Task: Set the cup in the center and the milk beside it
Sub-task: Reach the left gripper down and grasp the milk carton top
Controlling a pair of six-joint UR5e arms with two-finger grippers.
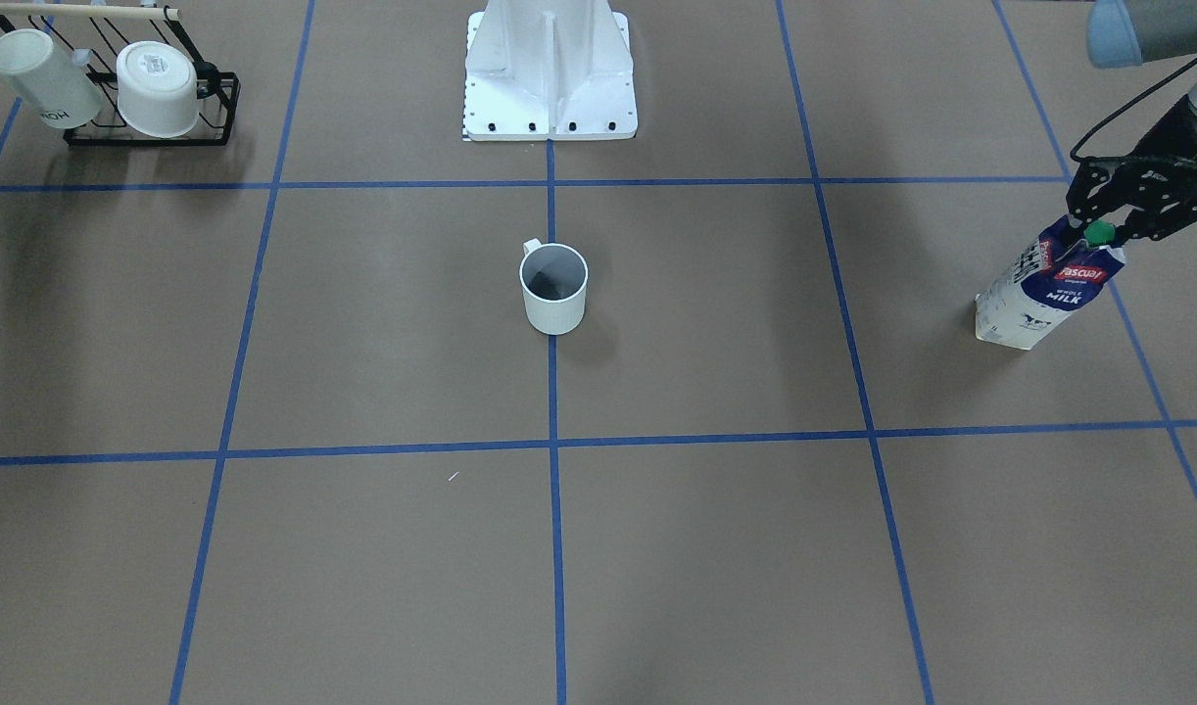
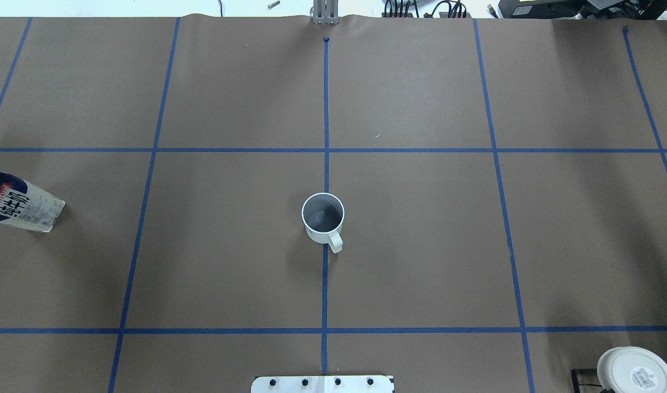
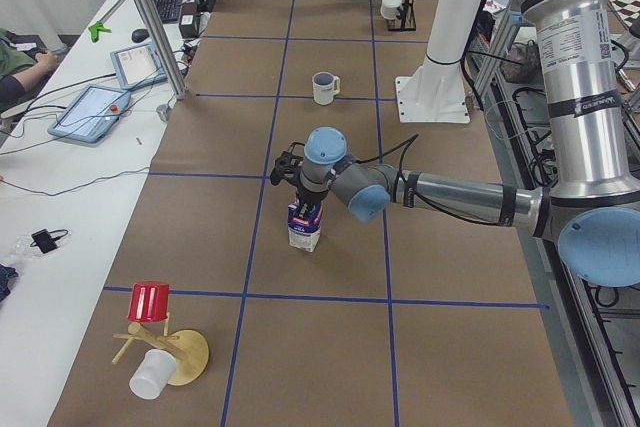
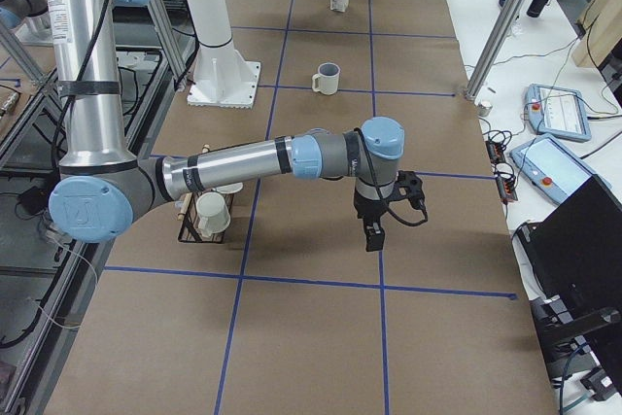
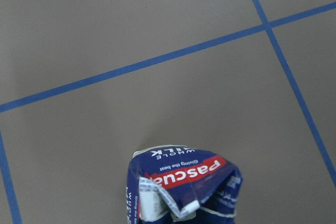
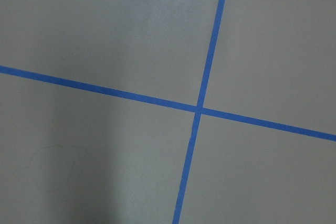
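The plain white cup (image 1: 553, 289) stands upright on the tape line that splits the center rectangle (image 1: 716, 323); it also shows in the overhead view (image 2: 323, 218). The milk carton (image 1: 1049, 289) stands outside the center on my left side, its base on the table, seen at the overhead view's left edge (image 2: 19, 204). My left gripper (image 1: 1106, 227) is closed on the carton's pinched top by the green cap; the left wrist view shows that top (image 5: 184, 187). My right gripper (image 4: 374, 232) hangs over bare table, and it is open.
A black rack (image 1: 148, 108) with two other white cups sits on my right side by the base (image 1: 550, 88). A wooden stand with a red cup (image 3: 150, 302) stands beyond the carton at the table's left end. A tape crossing (image 6: 198, 109) lies under the right wrist.
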